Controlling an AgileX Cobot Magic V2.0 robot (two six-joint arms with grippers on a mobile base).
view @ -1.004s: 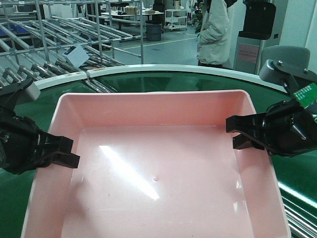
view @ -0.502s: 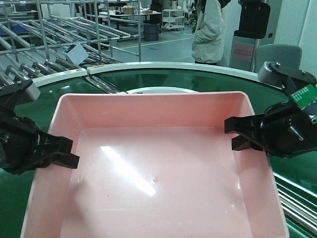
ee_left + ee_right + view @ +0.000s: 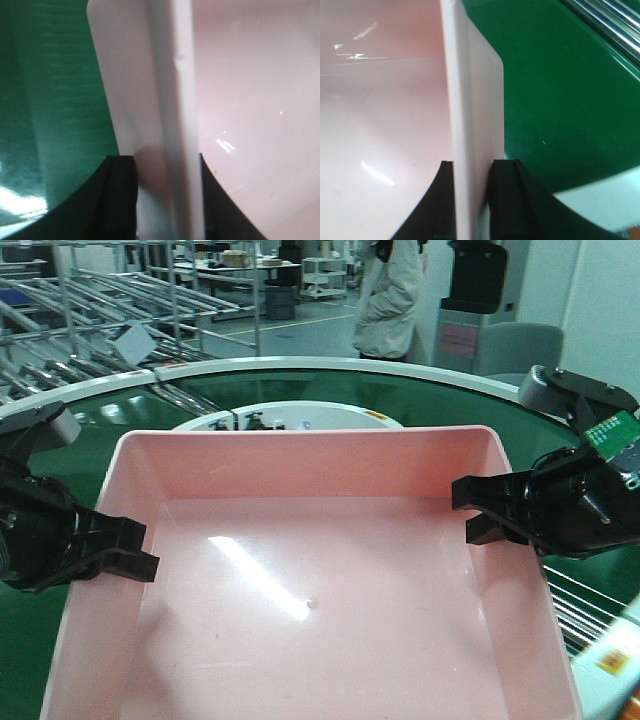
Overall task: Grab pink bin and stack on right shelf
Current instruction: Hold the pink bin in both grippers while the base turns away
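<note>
1. One pink bin [image 3: 310, 610] fills the middle of the front view, over the curved green surface [image 3: 420, 410].
2. Two hands grip it. The left hand [image 3: 135, 548] is clenched on the left wall and the right hand [image 3: 472, 512] on the right wall, each with one finger on either side of the rim.
3. One person [image 3: 385, 300] in a pale coat stands beyond.

Pink bin [image 3: 330, 590]: near rim off-frame
</note>
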